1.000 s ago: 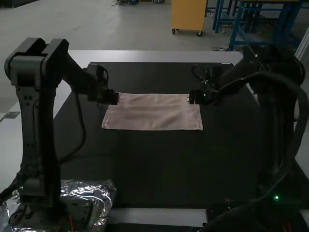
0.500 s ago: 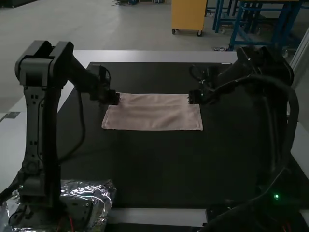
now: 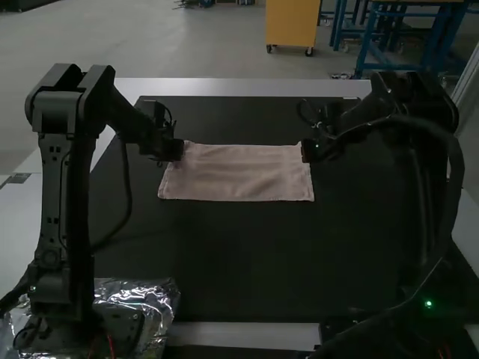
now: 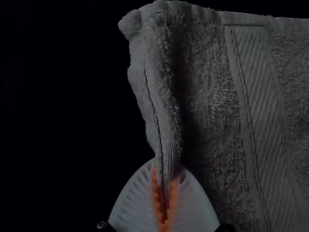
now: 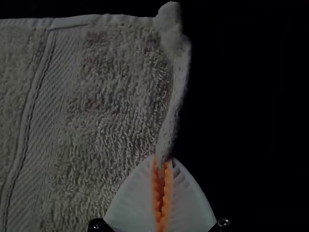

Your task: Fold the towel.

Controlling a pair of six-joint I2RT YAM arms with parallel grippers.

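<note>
Towel (image 3: pixel 236 173) edge partly hides inside the left pincer (image 3: pixel 178 151).

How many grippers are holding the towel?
2: the left gripper pinches the towel at its left edge; the right gripper pinches it at its right edge.

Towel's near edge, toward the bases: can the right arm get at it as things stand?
Probably, but not yet: the right gripper is shut on the right end of the towel and would need to let go. Nothing covers the near edge.
</note>
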